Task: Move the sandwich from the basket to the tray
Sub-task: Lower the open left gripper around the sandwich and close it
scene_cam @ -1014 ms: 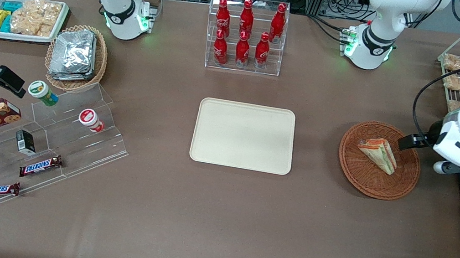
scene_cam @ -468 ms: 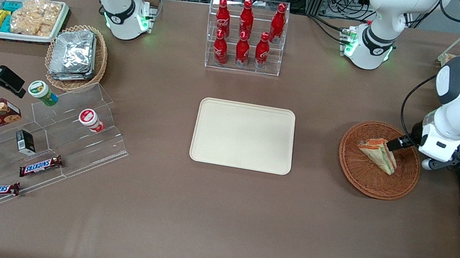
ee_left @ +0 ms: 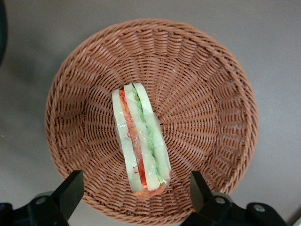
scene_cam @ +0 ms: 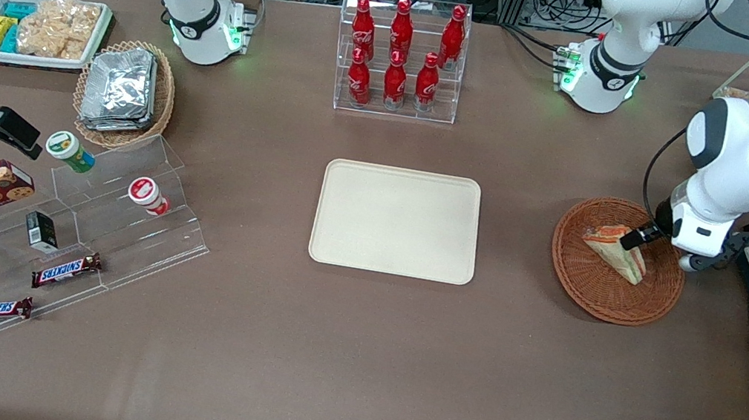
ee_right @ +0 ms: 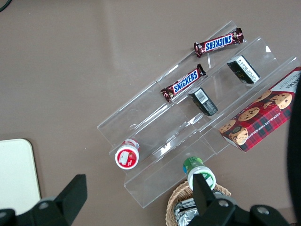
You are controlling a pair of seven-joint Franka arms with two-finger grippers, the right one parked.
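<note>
brown table [scene_cam: 351,357] | gripper [ee_left: 134,195] above basket [ee_left: 221,94], fingers [ee_left: 70,190] spread | wrist shows sandwich [ee_left: 140,141] filling

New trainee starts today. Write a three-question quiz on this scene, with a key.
1. True or false: the sandwich lies in the basket.
2. The gripper is: A. open above the sandwich; B. shut on it; C. over the tray.
3. Fill in: the tray holds ____.

Key: 1 true. 2 A. 3 nothing.
</note>
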